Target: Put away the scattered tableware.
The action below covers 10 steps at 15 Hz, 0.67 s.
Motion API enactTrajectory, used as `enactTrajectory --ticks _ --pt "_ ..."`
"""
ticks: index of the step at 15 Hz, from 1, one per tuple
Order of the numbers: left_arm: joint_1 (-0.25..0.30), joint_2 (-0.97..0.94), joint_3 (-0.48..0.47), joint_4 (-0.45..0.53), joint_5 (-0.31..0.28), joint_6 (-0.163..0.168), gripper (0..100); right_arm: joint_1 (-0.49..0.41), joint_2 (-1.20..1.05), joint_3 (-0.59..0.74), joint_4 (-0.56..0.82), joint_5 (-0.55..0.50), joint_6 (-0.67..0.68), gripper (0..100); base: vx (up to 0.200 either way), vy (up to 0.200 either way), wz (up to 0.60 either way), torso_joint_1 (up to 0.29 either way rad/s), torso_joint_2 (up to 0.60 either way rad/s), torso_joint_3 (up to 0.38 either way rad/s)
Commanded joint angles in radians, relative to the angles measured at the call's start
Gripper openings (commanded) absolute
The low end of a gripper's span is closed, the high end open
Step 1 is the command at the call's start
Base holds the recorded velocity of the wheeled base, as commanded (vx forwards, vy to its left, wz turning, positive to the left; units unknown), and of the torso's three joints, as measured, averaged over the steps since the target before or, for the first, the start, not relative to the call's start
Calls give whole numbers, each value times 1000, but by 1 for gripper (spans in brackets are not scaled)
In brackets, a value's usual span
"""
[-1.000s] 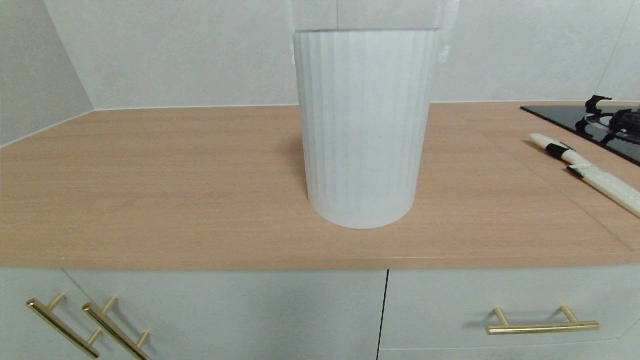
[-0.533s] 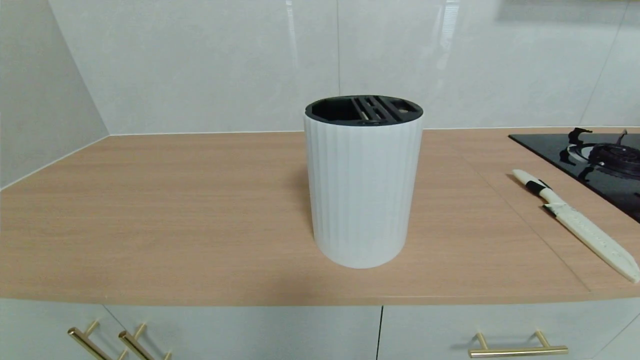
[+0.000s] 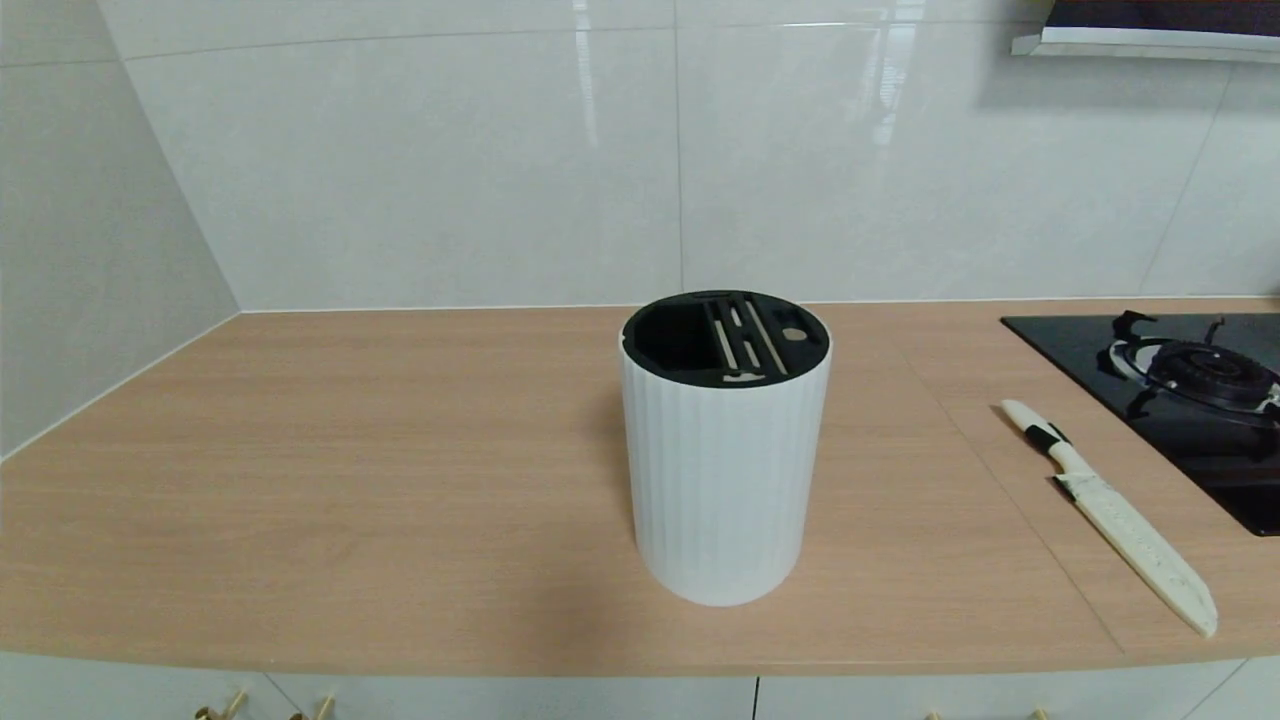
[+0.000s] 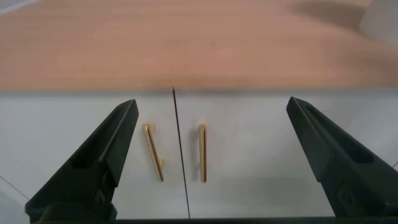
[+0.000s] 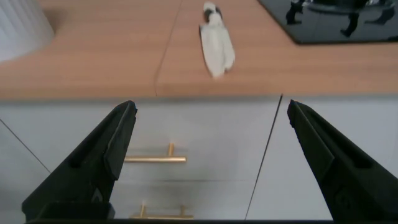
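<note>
A cream-coloured knife (image 3: pixel 1110 512) with a black band on its handle lies flat on the wooden counter (image 3: pixel 400 460) at the right, blade toward the front edge; the right wrist view shows the knife (image 5: pixel 216 41) too. A tall white ribbed holder (image 3: pixel 724 450) with a black slotted top stands upright mid-counter, and its side (image 5: pixel 22 25) appears in the right wrist view. My left gripper (image 4: pixel 210 163) is open in front of the cabinet doors, below counter height. My right gripper (image 5: pixel 211 158) is open as well, low before the cabinet front, in line with the knife.
A black gas hob (image 3: pixel 1180 400) sits at the far right of the counter, close to the knife. White tiled walls close off the back and left. Cabinet doors with gold bar handles (image 4: pixel 202 152) (image 5: pixel 155 159) lie below the counter edge.
The head camera has risen and tilted: the holder's slotted top has come into view and the cabinet fronts have dropped nearly out of the picture. The holder and knife have not moved on the counter.
</note>
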Motion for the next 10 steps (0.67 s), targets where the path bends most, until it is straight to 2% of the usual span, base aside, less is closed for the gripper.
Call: enactTrajectory --ticks 1,10 --pt "-1 2 0 0 0 0 100 0 1 0 0 0 -1 100 0 0 0 198 -505 -305" --pt "-1 2 0 0 0 0 100 0 1 0 0 0 -1 100 0 0 0 229 -540 -310"
